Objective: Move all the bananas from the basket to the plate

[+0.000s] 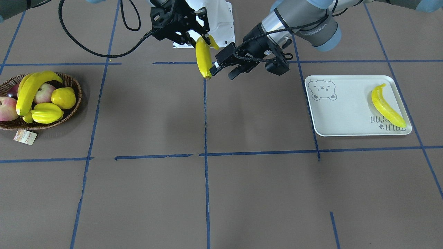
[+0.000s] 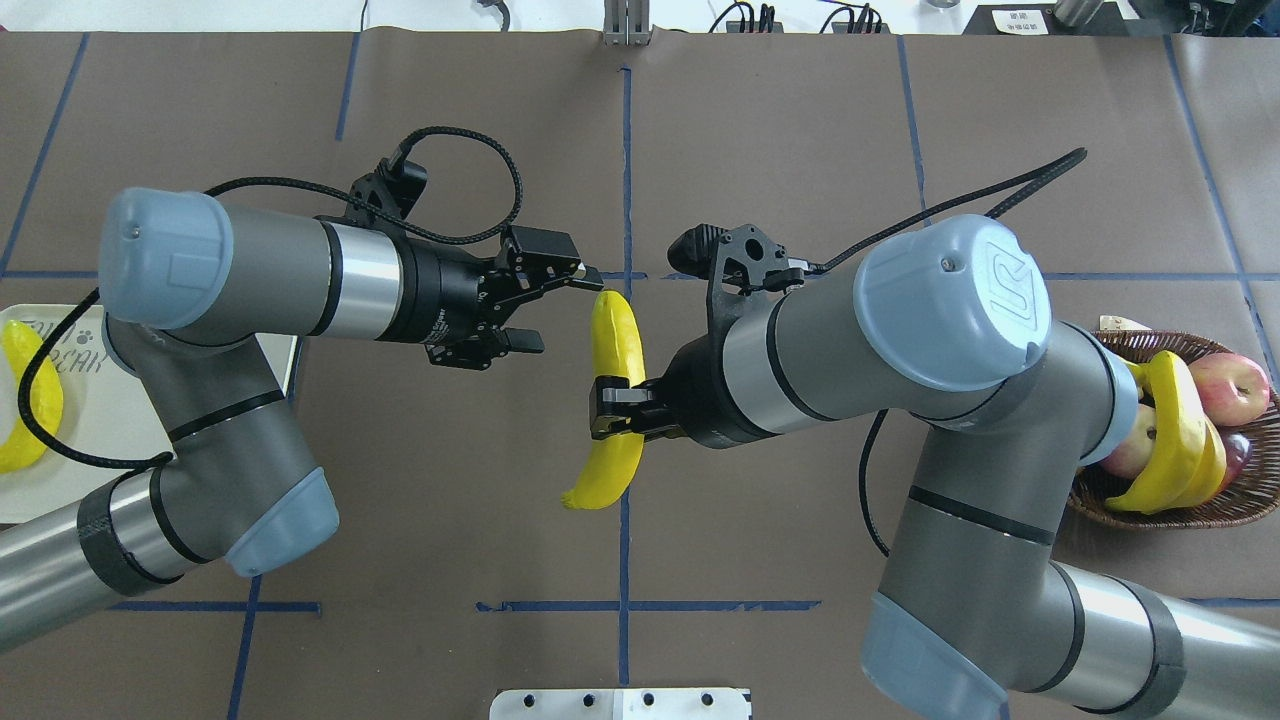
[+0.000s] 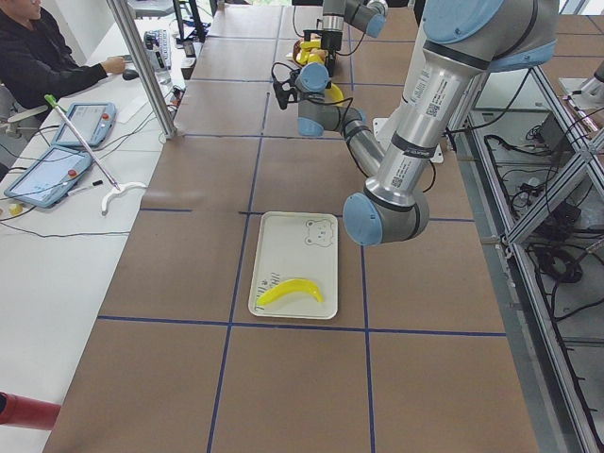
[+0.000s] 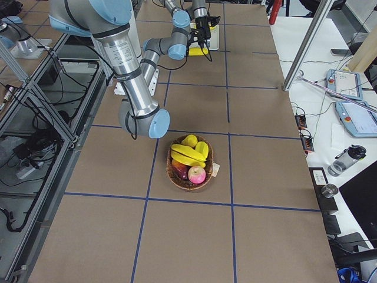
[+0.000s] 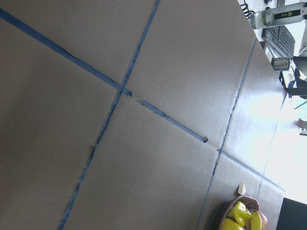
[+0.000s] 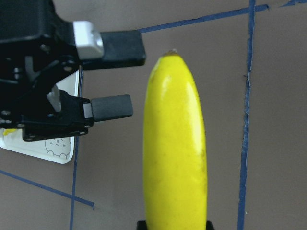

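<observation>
My right gripper (image 2: 615, 412) is shut on a yellow banana (image 2: 615, 335), held in the air over the middle of the table. In the right wrist view this banana (image 6: 175, 148) points away from the camera. My left gripper (image 2: 560, 306) is open just beside the banana's far end, its fingers (image 6: 115, 106) close to it without touching. Another banana (image 1: 386, 105) lies on the white plate (image 1: 339, 117) with the bear drawing. More bananas (image 1: 31, 90) lie in the wicker basket (image 1: 74, 84) at the other end of the table.
The basket also holds a lemon (image 1: 64, 98), a starfruit (image 1: 46, 113) and apples (image 1: 7, 108); a paper tag (image 1: 25, 137) hangs beside it. The white robot base (image 1: 218, 20) stands behind the grippers. A person sits at a side table (image 3: 57, 160).
</observation>
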Robot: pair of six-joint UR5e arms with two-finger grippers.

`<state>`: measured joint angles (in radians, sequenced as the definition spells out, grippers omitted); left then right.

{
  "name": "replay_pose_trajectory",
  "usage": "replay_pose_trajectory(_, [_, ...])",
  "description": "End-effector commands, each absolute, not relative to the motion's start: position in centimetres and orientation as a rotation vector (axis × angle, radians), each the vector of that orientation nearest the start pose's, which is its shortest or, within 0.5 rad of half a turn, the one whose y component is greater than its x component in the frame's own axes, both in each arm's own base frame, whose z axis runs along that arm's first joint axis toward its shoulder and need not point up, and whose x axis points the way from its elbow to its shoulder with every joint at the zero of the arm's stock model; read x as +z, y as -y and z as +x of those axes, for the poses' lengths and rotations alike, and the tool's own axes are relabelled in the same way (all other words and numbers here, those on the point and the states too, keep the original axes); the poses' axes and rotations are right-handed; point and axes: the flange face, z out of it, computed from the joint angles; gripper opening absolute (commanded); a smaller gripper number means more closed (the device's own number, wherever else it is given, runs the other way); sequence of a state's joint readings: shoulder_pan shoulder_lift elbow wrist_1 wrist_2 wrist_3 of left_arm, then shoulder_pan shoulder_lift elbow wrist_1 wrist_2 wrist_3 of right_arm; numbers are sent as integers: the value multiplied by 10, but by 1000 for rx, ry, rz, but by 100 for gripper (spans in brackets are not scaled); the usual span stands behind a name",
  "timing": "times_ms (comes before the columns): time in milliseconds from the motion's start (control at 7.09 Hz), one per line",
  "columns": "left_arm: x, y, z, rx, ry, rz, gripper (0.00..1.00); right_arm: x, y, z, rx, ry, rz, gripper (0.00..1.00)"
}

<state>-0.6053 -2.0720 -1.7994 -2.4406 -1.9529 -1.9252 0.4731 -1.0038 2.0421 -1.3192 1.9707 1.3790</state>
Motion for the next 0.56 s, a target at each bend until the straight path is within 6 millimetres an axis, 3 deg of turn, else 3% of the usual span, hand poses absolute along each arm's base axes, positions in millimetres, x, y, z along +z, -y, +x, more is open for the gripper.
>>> replay_pose_trajectory(0, [159,398,441,-409,-1629,-119,97,109,330,-442,-21,1315,91,0])
replay_pose_trajectory(423, [159,388,448,-393,-1629,-135,90,107,330,-442,-21,1317,92,0])
